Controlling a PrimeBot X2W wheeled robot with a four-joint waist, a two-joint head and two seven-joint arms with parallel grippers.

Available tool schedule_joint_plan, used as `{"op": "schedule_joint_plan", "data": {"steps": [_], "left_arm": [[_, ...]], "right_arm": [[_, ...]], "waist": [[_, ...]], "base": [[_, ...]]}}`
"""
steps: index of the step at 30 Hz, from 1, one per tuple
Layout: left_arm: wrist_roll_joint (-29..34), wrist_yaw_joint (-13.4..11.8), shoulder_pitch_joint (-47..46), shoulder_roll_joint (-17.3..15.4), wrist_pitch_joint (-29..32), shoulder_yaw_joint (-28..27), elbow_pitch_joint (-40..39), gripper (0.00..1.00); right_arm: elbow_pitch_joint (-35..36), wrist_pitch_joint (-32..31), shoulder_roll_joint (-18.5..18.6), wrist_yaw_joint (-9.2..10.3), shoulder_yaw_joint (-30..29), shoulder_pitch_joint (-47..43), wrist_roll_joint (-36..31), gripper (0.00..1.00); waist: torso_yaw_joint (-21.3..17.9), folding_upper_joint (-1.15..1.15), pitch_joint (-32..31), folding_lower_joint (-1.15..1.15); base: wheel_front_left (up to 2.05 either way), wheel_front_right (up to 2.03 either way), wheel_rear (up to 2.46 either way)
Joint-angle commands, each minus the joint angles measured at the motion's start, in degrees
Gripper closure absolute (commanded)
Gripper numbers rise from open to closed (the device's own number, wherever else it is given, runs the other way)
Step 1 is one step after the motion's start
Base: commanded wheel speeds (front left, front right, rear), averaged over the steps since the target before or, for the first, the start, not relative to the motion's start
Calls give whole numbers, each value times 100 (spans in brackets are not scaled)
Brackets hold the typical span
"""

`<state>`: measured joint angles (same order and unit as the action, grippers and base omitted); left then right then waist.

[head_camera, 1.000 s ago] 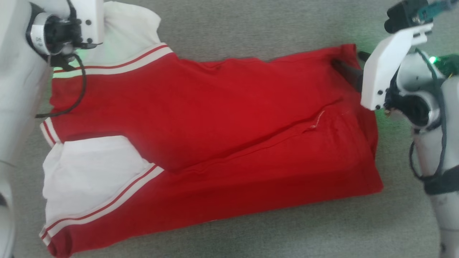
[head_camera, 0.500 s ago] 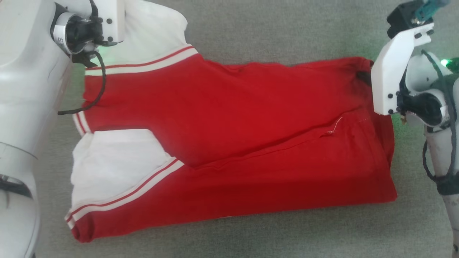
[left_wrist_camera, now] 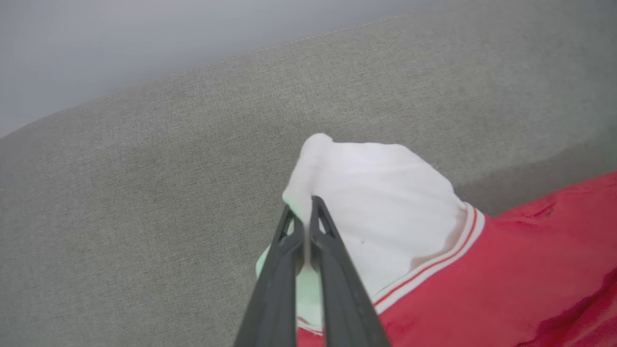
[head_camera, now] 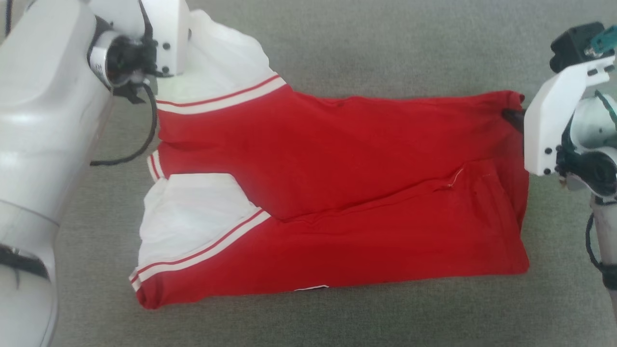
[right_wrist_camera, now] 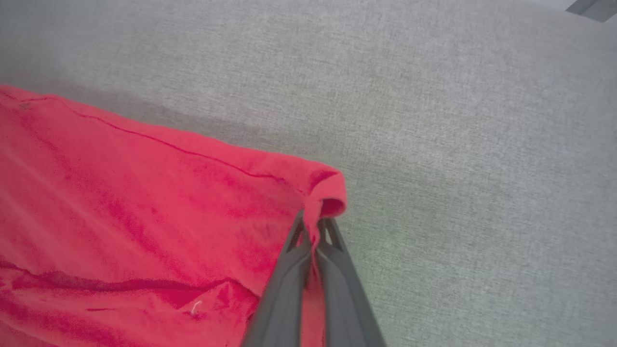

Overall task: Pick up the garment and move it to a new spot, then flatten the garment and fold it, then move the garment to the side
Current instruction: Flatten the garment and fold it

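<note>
The garment (head_camera: 337, 164), a red shirt with white sleeves and red-and-white striped trim, lies folded lengthwise on the grey fabric surface. My left gripper (left_wrist_camera: 304, 212) is shut on the far white sleeve (left_wrist_camera: 376, 193), pinching its edge. In the head view that sleeve (head_camera: 226, 62) rises toward the left wrist at the upper left. My right gripper (right_wrist_camera: 312, 226) is shut on the red far corner of the hem (right_wrist_camera: 323, 193). Its dark fingers (head_camera: 512, 115) show at the shirt's upper right corner. The lettering is hidden.
Grey woven fabric (head_camera: 366, 43) spreads all round the shirt. A pale wall or backdrop (left_wrist_camera: 144, 38) lies beyond the surface's far edge in the left wrist view. My white left forearm (head_camera: 43, 120) stands along the left side.
The right gripper has shut on the hem corner, which now bunches up. The whole head view has shifted, so the shirt sits further right in the picture.
</note>
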<state>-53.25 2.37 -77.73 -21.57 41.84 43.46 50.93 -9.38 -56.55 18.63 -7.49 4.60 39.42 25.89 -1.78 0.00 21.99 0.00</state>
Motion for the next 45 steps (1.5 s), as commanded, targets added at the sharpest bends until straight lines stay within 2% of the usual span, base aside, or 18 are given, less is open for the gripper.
{"op": "schedule_joint_plan", "data": {"steps": [1, 5, 10, 13, 14, 18, 22, 25, 28, 31, 32, 33, 35, 36, 37, 39, 45], "left_arm": [[38, 12, 181, -83, 37, 42, -215, 100], [-18, -78, 554, -268, 146, 84, -847, 100], [-5, -351, 1046, -593, 313, 147, -1840, 100], [-29, -697, 1511, -917, 492, 169, -2811, 100], [-15, -997, 1846, -1192, 624, 184, -3550, 100], [-36, -1652, 2567, -1717, 877, 204, -4963, 100], [-79, -2277, 3239, -2182, 1049, 198, -5992, 100], [-202, -2579, 3732, -2354, 1016, 197, -6359, 100], [-304, -2671, 4117, -2395, 910, 223, -6369, 100], [-416, -2542, 4349, -2316, 738, 251, -6143, 100], [-445, -2496, 4401, -2282, 670, 249, -6022, 100], [-501, -2446, 4443, -2230, 603, 241, -5911, 100], [-574, -2367, 4494, -2134, 440, 186, -5680, 66], [-592, -2324, 4524, -2109, 388, 187, -5584, 55], [-591, -2288, 4547, -2076, 317, 169, -5503, 45], [-608, -2225, 4599, -1996, 136, 110, -5378, 0], [-639, -2011, 4828, -1974, -490, -95, -5307, 0]], "right_arm": [[166, -35, 26, 1, -63, -183, 3, 100], [483, -150, 54, 1, -191, -457, 33, 100], [829, -259, 110, 1, -371, -782, 79, 100], [1136, -367, 121, 1, -497, -1100, 123, 100], [1337, -472, 119, 2, -618, -1325, 164, 100], [1673, -637, 88, 2, -842, -1806, 222, 100], [1823, -737, 36, 2, -1063, -2213, 245, 100], [1754, -769, -24, 2, -1145, -2444, 238, 100], [1611, -749, -80, 2, -1097, -2571, 225, 100], [1376, -703, -136, 2, -1030, -2611, 244, 100], [1299, -683, -140, 2, -999, -2600, 234, 94], [1218, -672, -185, 2, -970, -2579, 267, 81], [1110, -604, -193, 2, -924, -2514, 271, 52], [1060, -562, -189, 2, -893, -2482, 288, 6], [1015, -538, -159, 2, -851, -2476, 292, 0], [954, -486, -154, 2, -835, -2449, 340, 0], [992, -375, -148, 2, -921, -2612, 394, 0]], "waist": [[114, 0, -219, 0], [195, 0, -401, 0], [257, 0, -540, 0], [283, 0, -616, 0], [290, 0, -655, 0], [301, 0, -691, 0], [305, 0, -683, 0], [310, 0, -673, 0], [319, 0, -688, 0], [331, 0, -724, 0], [335, 0, -742, 0], [337, 0, -763, 0], [341, 0, -811, 0], [338, 0, -841, 0], [338, 0, -867, 0], [342, 0, -933, 0], [381, 0, -1162, 0]], "base": [[0, 0, 0], [0, 0, 0], [0, 0, 0], [0, 0, 0], [0, 0, 0], [0, 0, 0], [0, 0, 0], [0, 0, 0], [0, 0, 0], [0, 0, 0], [0, 0, 0], [0, 0, 0], [0, 0, 0], [0, 0, 0], [0, 0, 0], [0, 0, 0], [0, 0, 0]]}}
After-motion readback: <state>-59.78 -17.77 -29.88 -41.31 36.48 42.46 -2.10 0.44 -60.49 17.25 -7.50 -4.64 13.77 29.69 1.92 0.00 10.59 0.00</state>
